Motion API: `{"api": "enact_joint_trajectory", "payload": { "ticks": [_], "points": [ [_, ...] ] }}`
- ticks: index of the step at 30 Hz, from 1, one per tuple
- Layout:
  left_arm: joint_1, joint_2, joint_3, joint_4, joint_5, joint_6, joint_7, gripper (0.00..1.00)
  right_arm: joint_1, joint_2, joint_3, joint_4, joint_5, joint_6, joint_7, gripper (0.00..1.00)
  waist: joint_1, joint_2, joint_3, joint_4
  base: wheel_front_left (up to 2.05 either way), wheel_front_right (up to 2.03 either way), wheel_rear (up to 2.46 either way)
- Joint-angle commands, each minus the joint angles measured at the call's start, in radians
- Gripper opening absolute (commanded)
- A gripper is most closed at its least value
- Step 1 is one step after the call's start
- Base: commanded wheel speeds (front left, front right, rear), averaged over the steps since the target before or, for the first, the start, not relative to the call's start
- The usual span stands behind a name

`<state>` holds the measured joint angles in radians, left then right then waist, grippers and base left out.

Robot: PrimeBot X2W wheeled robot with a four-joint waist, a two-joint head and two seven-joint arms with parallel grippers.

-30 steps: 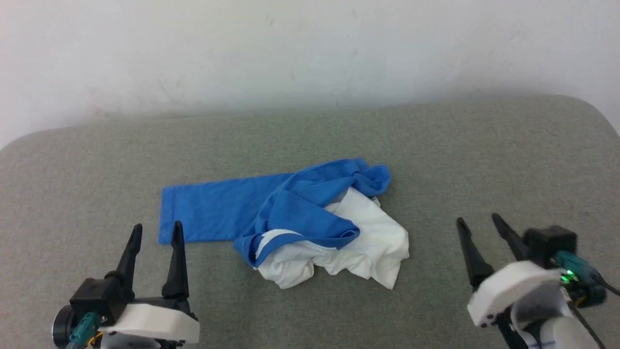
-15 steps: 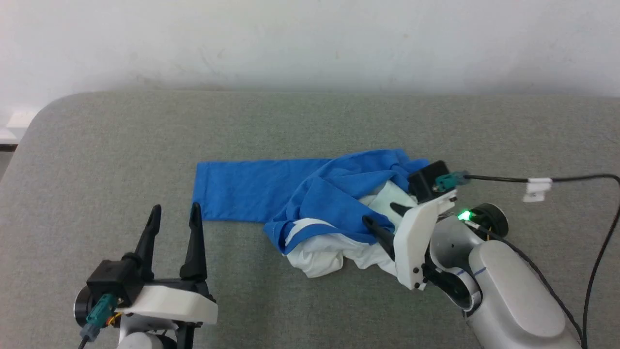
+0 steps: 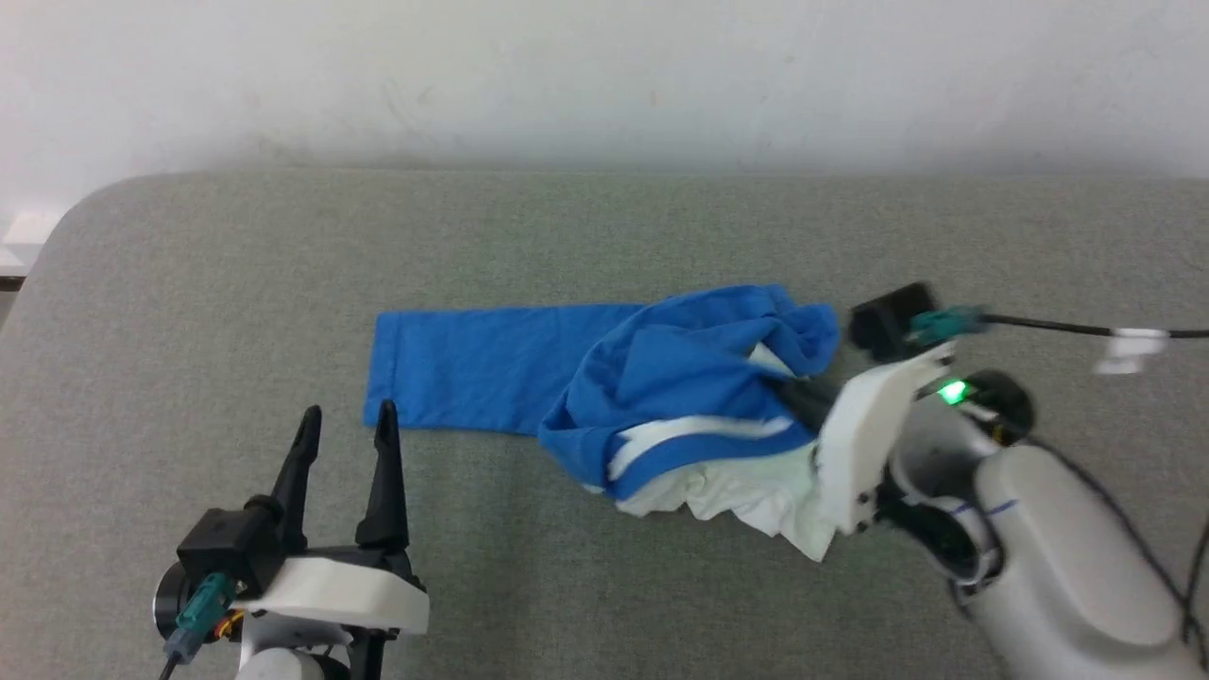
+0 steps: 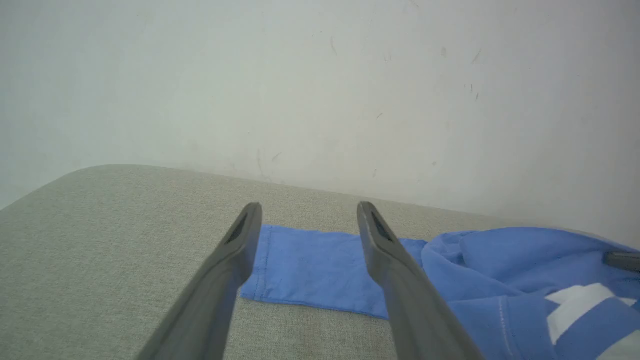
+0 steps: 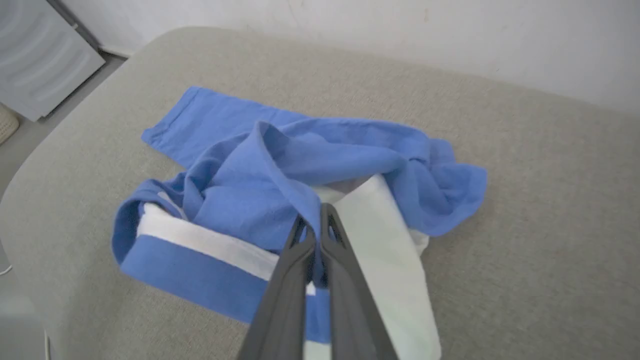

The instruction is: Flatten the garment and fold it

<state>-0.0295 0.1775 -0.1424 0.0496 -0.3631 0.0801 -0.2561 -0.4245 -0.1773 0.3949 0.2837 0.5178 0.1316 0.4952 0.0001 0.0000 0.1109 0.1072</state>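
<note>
The garment (image 3: 680,378) lies crumpled in the middle of the grey padded surface (image 3: 604,236), one blue sleeve stretched flat to the left and white cloth bunched under blue folds. My right gripper (image 3: 803,397) comes in from the right, and its fingertips are buried in the heap. In the right wrist view the right gripper (image 5: 314,215) is shut, pinching a blue fold of the garment (image 5: 240,190) beside the white panel. My left gripper (image 3: 348,416) stands open at the lower left, short of the sleeve's cuff. The left gripper (image 4: 308,207) holds nothing, with the garment (image 4: 320,265) beyond it.
A pale wall (image 3: 604,76) rises behind the surface. The surface's rounded left corner (image 3: 85,208) drops off to the floor. A black cable (image 3: 1058,328) with a white tag trails right from the right wrist. A grey panel (image 5: 35,55) stands past the corner.
The head camera has shifted. My right arm swung in from the lower right to the heap and shut on a blue fold, drawing the cloth slightly rightward. The left gripper stays open.
</note>
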Motion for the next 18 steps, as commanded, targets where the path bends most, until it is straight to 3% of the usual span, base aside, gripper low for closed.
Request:
{"api": "enact_joint_trajectory", "payload": {
  "ticks": [1, 3, 6, 11, 15, 18],
  "points": [
    [-0.018, 0.000, 0.008, 0.003, 0.004, -0.004, -0.005, 1.00, 0.028, -0.027, -0.063, -0.060, -0.030, -0.001, -0.054, 0.00, -0.0001, 0.0000, -0.011, -0.018, 0.00, 0.00, 0.00],
    [-0.017, 0.001, 0.011, 0.002, 0.005, -0.003, -0.005, 1.00, 0.048, -0.034, -0.107, -0.096, -0.048, -0.001, -0.082, 0.00, -0.0001, 0.0000, -0.015, -0.025, 0.00, 0.00, 0.00],
    [-0.007, 0.004, 0.020, -0.003, 0.008, 0.000, -0.005, 1.00, 0.134, -0.030, -0.281, -0.201, -0.122, -0.001, -0.139, 0.00, -0.0001, 0.0000, -0.025, -0.048, 0.00, 0.00, 0.00],
    [0.008, 0.003, 0.029, -0.007, 0.009, 0.005, -0.005, 1.00, 0.345, 0.062, -0.588, -0.326, -0.249, -0.001, -0.113, 0.00, -0.0001, 0.0000, -0.033, -0.080, 0.00, 0.00, 0.00],
    [0.008, -0.003, 0.026, -0.007, 0.011, 0.004, -0.006, 1.00, 0.496, 0.114, -0.779, -0.336, -0.308, -0.001, -0.066, 0.00, -0.0001, 0.0000, -0.031, -0.087, 0.00, 0.00, 0.00],
    [0.007, -0.003, 0.028, -0.005, 0.011, 0.003, -0.006, 1.00, 0.568, 0.125, -0.859, -0.289, -0.311, -0.001, -0.036, 0.00, -0.0001, 0.0000, -0.028, -0.092, 0.00, 0.00, 0.00]
  ]
}}
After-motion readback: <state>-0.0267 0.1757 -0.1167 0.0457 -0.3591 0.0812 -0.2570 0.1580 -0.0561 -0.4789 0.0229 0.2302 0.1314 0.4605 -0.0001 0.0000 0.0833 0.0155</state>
